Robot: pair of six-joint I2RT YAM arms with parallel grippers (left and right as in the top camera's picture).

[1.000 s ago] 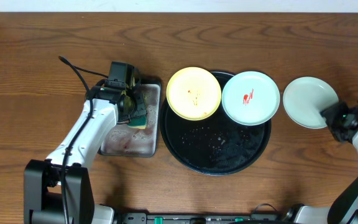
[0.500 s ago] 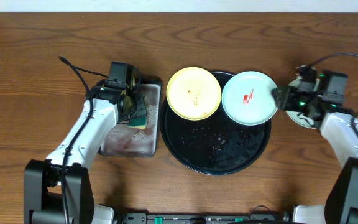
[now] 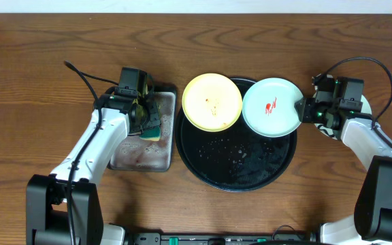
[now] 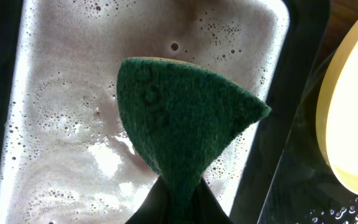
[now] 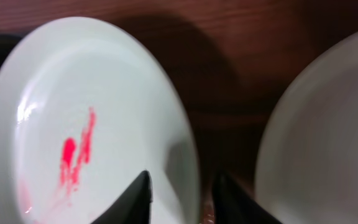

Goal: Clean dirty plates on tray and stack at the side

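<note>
Left fingers clench a green sponge above the sudsy grey tray; right fingers sit spread astride the rim of 1 red-smeared mint plate.

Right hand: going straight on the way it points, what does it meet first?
The smeared mint plate: its rim lies right between the fingers of the right hand, so contact looks almost immediate; depth is unclear.
</note>
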